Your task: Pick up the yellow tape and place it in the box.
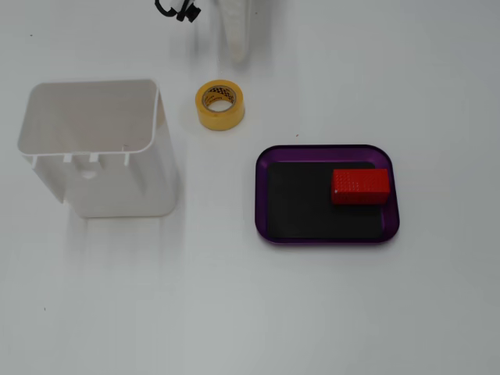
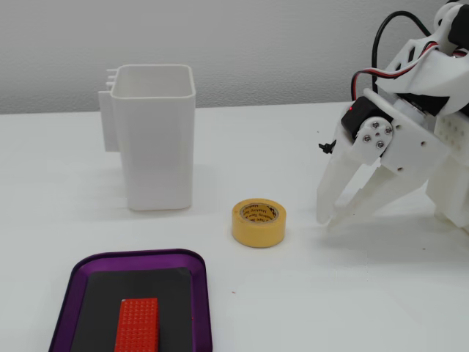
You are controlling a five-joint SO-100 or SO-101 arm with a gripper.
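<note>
The yellow tape point(image 1: 219, 105) point(image 2: 259, 222) lies flat on the white table, hole up, with nothing touching it. The box point(image 1: 262, 195) point(image 2: 139, 254) is a shallow purple tray with a black floor, and it holds a red block point(image 1: 360, 186) point(image 2: 138, 323). My gripper point(image 1: 238, 56) point(image 2: 328, 221) hangs with its tips just above the table a short way from the tape, on the side away from the box. Its white fingertips meet and hold nothing. In both fixed views the tape sits between the gripper and the box.
A tall white plastic container point(image 1: 98, 148) point(image 2: 155, 147) stands upright beside the tape. The arm's body and cables point(image 2: 425, 95) fill the right edge of a fixed view. Bare table lies between tape and tray.
</note>
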